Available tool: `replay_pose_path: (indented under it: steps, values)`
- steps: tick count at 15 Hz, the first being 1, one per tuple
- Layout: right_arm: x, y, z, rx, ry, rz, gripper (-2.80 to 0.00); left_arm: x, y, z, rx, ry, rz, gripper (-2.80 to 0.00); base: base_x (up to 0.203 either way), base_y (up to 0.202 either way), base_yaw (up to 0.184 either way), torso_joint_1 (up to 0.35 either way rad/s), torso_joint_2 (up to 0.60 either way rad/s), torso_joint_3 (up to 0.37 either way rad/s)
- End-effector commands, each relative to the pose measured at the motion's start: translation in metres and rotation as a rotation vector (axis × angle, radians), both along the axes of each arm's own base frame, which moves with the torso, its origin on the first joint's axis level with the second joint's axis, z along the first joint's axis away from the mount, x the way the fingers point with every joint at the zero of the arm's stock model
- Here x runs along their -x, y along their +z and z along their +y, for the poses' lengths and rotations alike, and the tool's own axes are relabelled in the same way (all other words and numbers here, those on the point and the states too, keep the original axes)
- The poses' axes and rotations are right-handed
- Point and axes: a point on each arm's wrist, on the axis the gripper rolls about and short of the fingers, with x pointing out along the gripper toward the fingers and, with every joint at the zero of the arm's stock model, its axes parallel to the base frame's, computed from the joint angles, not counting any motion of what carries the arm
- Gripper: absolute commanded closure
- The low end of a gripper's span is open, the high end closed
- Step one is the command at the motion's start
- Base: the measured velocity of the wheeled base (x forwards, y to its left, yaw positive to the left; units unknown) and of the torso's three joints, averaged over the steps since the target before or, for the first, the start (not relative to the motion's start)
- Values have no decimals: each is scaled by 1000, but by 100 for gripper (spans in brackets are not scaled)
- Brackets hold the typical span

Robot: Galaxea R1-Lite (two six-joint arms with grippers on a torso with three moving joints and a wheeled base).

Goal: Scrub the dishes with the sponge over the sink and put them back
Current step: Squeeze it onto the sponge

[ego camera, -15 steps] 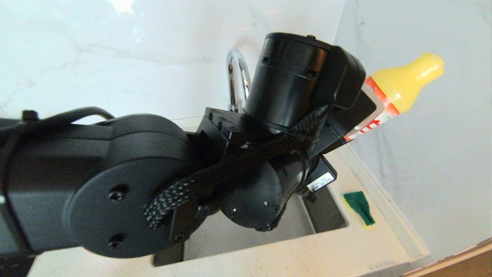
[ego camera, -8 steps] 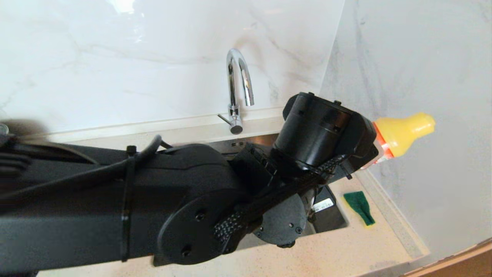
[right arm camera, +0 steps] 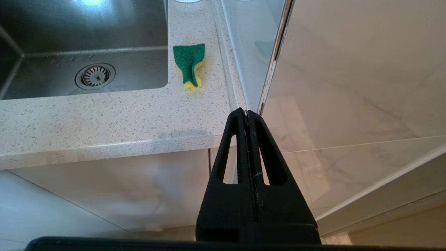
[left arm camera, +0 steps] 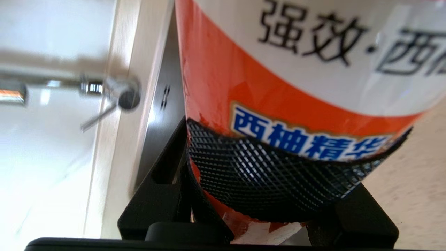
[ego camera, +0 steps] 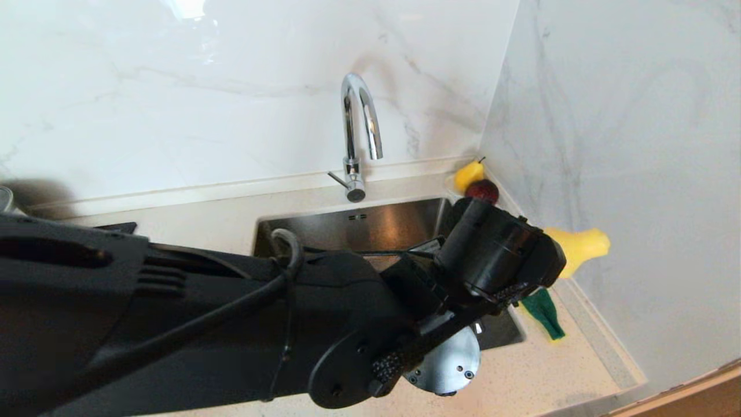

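Observation:
My left gripper point(left arm camera: 275, 181) is shut on a dish-soap bottle point(left arm camera: 313, 69) with an orange and white label. Its yellow top point(ego camera: 579, 246) sticks out beyond my left wrist, low over the counter by the sink's right rim. The sponge point(ego camera: 542, 313), green on yellow foam and pinched at one end, lies on the counter right of the sink point(ego camera: 359, 223), just below the bottle. The right wrist view shows the sponge point(right arm camera: 190, 64) beside the basin point(right arm camera: 87, 35). The dishes are out of view. My right gripper point(right arm camera: 246, 112) is shut and empty, parked near the counter's front edge.
An arched chrome faucet point(ego camera: 359, 127) stands behind the sink. A yellow pear point(ego camera: 469, 174) and a dark red fruit point(ego camera: 482, 190) sit in the back right corner. Marble walls close off the back and right. My left arm point(ego camera: 202, 336) covers the sink's front.
My left arm has sunk and swung down toward the counter right of the sink, carrying the bottle lower. The fruit has come into sight.

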Motion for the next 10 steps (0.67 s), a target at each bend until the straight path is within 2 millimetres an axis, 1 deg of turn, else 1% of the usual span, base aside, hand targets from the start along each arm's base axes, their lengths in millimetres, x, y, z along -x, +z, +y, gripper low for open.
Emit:
replay_pose_path:
  steps: [1, 6, 10]
  values:
    - [0, 0, 0, 0, 0, 0, 0, -3, -14, -5, -41, 18, 6, 0, 0, 0, 0, 0, 0, 0]
    - [0, 0, 0, 0, 2, 0, 0, -6, -30, -10, -115, 4, 10, 0, 0, 0, 0, 0, 0, 0]
    - [0, 0, 0, 0, 2, 0, 0, -11, -36, -19, -162, -15, -5, 0, 0, 0, 0, 0, 0, 0]
